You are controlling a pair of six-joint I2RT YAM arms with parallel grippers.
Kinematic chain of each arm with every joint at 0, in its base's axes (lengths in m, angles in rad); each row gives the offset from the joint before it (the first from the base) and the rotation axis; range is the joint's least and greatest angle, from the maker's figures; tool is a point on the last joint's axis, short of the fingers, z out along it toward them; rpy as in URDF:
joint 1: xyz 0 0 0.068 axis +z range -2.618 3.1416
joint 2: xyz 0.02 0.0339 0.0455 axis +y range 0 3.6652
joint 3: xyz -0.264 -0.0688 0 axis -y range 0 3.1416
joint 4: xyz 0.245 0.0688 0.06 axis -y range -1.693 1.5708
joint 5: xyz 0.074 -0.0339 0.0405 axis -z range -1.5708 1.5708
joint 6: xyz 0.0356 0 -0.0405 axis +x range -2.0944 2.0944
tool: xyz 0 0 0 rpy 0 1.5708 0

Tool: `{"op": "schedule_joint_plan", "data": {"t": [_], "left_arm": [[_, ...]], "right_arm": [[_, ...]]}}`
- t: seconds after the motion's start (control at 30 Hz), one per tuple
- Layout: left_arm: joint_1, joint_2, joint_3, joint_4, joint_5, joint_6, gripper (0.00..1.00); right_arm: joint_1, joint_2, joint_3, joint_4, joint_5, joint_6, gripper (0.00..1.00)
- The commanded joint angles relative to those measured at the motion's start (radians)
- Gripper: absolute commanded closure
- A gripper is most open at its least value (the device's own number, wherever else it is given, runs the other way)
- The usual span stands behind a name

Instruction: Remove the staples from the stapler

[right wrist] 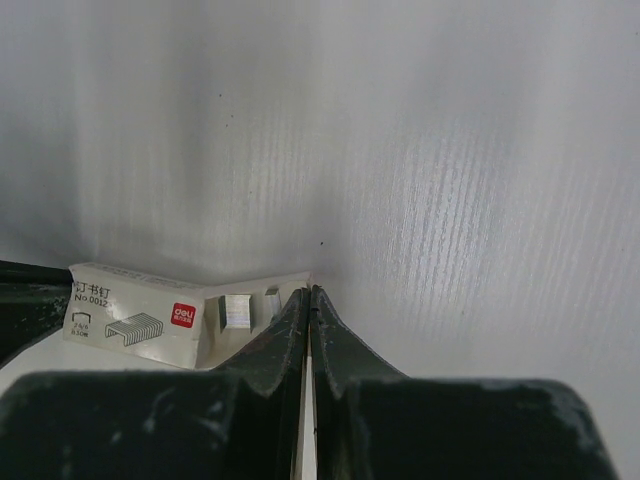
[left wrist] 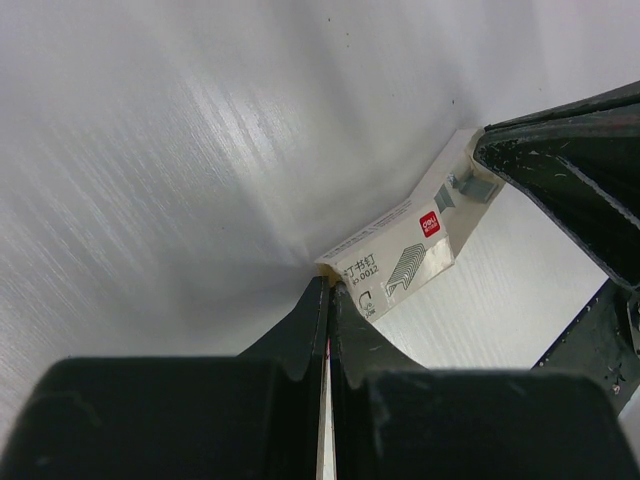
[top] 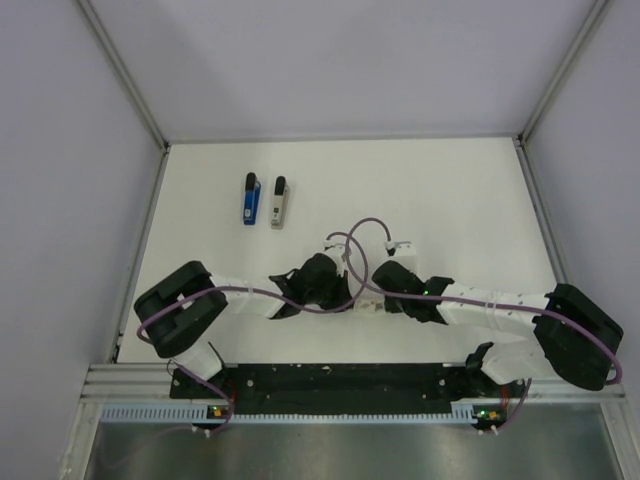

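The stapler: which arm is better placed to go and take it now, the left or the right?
Left, probably. The stapler lies in the far left part of the table, nearer the left pincer. The right pincer sits further right and would have to cross over. Both are shut.

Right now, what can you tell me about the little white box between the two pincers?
The box is small, oblong, whitish card, printed with a red logo, dark lettering and a grey staples drawing. It lies flat on the white table, the shut left pincer at one end and the shut right pincer at the other; contact is unclear.
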Motion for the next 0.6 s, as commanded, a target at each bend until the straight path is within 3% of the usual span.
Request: {"op": "schedule_joint_plan", "data": {"t": [0.0,0.57], "left_arm": [[-0.014,-0.037,-0.035,0.018,-0.019,-0.014,1.0],[-0.041,-0.041,-0.067,0.055,-0.026,-0.049,1.0]], "right_arm": [[0.015,-0.014,0.026,-0.01,0.029,0.089,1.0],[0.034,-0.014,0.006,0.012,-0.002,0.161,1.0]]}}
